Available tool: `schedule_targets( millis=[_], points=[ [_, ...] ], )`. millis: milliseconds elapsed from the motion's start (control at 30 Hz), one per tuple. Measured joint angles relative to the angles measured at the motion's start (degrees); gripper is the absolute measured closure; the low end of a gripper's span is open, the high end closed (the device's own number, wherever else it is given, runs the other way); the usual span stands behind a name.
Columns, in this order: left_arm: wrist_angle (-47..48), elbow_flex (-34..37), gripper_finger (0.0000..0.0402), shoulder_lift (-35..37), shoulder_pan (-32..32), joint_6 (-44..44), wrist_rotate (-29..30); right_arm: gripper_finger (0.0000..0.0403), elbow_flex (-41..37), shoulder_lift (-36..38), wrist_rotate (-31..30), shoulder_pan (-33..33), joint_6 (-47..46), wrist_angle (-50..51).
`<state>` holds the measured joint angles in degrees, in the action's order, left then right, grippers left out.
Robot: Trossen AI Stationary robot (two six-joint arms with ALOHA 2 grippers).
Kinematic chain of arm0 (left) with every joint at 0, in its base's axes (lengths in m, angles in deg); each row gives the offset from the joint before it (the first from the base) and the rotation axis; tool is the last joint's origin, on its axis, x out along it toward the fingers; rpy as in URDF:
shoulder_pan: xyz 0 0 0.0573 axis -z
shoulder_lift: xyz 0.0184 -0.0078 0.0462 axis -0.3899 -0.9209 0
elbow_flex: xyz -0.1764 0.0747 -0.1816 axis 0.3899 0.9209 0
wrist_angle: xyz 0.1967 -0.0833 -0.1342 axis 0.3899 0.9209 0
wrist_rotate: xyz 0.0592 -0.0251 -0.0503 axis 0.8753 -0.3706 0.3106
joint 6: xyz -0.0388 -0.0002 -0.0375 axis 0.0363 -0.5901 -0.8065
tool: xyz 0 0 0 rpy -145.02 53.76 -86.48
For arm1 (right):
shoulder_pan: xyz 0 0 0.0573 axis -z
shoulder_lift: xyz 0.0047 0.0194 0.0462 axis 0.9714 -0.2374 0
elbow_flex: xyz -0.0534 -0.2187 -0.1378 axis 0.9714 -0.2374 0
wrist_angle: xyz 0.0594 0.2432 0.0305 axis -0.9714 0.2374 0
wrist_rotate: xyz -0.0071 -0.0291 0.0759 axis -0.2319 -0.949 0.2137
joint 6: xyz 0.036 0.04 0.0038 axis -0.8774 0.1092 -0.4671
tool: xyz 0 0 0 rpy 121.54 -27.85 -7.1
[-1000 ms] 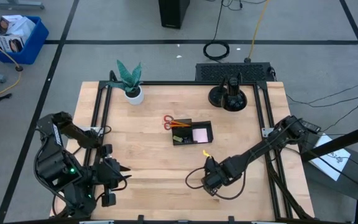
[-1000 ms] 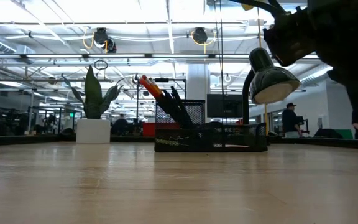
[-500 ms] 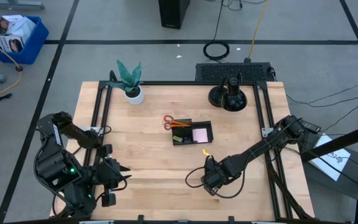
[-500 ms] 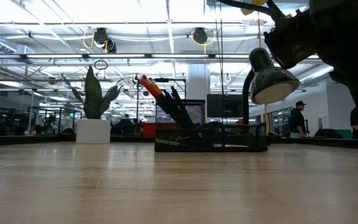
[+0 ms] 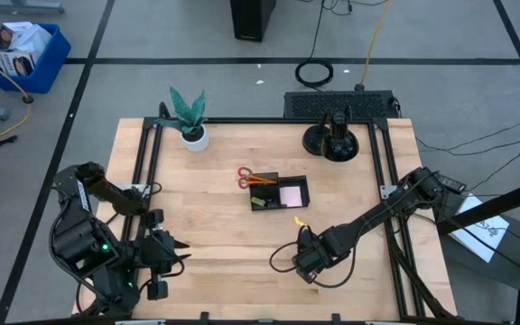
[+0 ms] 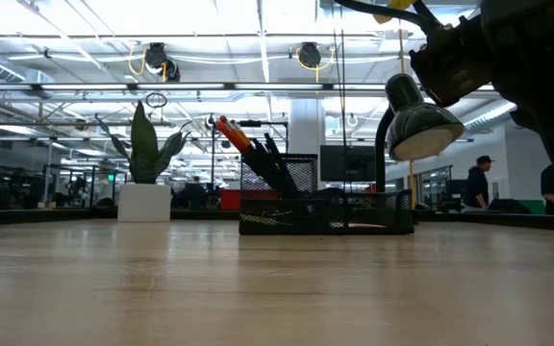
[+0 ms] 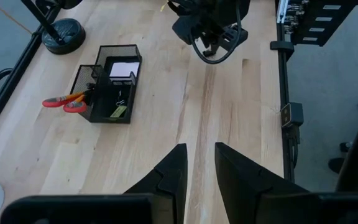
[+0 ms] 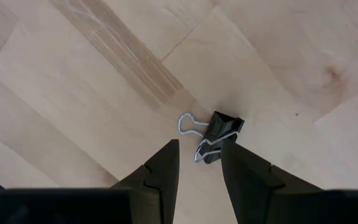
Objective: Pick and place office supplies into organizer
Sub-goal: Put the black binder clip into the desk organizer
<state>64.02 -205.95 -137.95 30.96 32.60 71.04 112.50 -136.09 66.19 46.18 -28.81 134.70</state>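
Observation:
The black organizer (image 5: 279,193) stands mid-table with a pink pad (image 5: 291,194) in it. Dark pens stick up from it. Red-handled scissors (image 5: 246,177) lean on its left end. A small black binder clip (image 8: 221,132) lies on the wood, its wire handles toward my right gripper (image 8: 199,163). That gripper is open, pointing down just over the clip, near the table's front middle (image 5: 302,264). Its fingers stand either side of the handle ends without touching. My left gripper (image 7: 200,168) is open and empty at the front left (image 5: 175,249).
A potted plant (image 5: 189,116) stands at the far left. A black desk lamp on a round base (image 5: 332,140) stands at the far right. Bare wood lies between the clip and the organizer. People show in the room beyond the table.

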Motion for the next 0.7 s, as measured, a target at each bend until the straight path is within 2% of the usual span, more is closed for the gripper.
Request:
schedule_targets(
  millis=[500,700],
  points=[
    [0.0,0.0,0.0316,0.0,0.0,-0.02,0.0,0.0294,-4.17,0.0,2.71,-0.02,-1.29,-3.07],
    [0.0,0.0,0.0316,-0.01,-0.2,0.0,0.01,0.0294,-6.54,0.03,2.81,0.12,-1.53,-9.07]
  ],
)
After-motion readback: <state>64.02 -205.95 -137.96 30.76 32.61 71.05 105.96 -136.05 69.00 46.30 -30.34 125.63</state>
